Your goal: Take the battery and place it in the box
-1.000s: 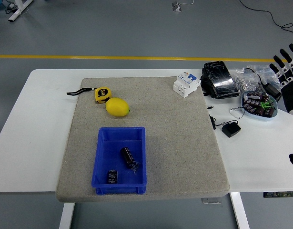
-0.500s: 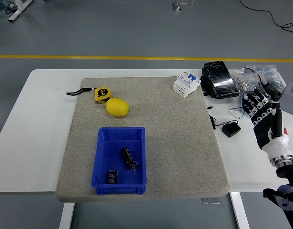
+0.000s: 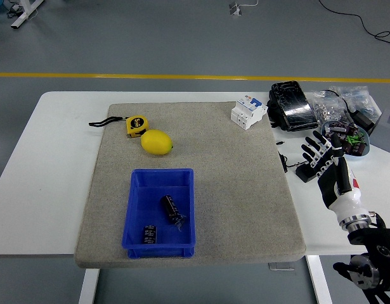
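A blue box (image 3: 159,213) sits at the front of the grey mat (image 3: 201,145). Two black batteries lie inside it, one (image 3: 170,208) near the middle and one (image 3: 149,234) at the front. More black batteries (image 3: 347,136) fill a small bowl at the right side of the table. My right hand (image 3: 319,156) hovers open, fingers spread, just left of that bowl and over a small black adapter (image 3: 304,172). It holds nothing. The left hand is out of view.
A yellow lemon (image 3: 156,142) and a yellow tape measure (image 3: 136,125) lie at the mat's back left. A white circuit breaker (image 3: 248,112), a black wrapped pack (image 3: 292,106) and bags of small parts (image 3: 337,104) crowd the back right.
My right hand has come down and leftward from the far right edge, passing over the bowl to a spot above the black adapter. The box and its batteries have not moved.
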{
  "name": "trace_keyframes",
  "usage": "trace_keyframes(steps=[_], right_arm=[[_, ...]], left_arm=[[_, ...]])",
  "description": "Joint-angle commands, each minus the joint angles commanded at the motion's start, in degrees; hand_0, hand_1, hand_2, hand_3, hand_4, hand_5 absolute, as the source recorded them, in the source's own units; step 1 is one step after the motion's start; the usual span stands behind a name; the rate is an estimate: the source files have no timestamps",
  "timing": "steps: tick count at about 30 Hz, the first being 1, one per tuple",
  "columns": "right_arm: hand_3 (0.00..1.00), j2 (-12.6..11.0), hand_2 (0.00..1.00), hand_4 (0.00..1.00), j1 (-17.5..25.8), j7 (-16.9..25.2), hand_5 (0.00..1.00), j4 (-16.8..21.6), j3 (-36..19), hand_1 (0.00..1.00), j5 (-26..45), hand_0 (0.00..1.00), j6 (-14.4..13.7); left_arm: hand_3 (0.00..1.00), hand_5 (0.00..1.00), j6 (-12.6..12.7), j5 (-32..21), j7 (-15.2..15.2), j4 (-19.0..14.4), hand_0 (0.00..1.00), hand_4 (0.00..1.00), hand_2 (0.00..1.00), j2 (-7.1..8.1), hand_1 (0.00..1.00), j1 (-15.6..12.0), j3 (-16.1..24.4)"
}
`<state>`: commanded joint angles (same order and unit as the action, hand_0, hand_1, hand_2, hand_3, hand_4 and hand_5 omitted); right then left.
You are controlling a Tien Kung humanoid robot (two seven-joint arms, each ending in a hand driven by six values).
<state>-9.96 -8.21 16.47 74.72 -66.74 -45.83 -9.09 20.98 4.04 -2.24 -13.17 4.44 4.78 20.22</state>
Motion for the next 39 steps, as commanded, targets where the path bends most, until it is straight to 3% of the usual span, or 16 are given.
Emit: trace_keyframes(steps=[7,39], right_arm=[[0.934,-0.13,0.893,0.998,-0.43,0.54,0.998,-0.33,0.73,0.892,0.44,0.987,-1.24],[0.931,-0.29,0.894,0.998,-0.87,-0.99,0.998,-0.48,0.90,0.890,-3.68,0.985,-0.86]], left_arm=[[0.696,0.645,0.02,-0.38,-0.24,0.04,0.711,0.766,0.736,-0.08,0.677,0.30,-0.19],[0.697,0.645,0.18,2.34,0.47,0.30,0.710,0.766,0.738,-0.47,0.681,0.56,2.13]])
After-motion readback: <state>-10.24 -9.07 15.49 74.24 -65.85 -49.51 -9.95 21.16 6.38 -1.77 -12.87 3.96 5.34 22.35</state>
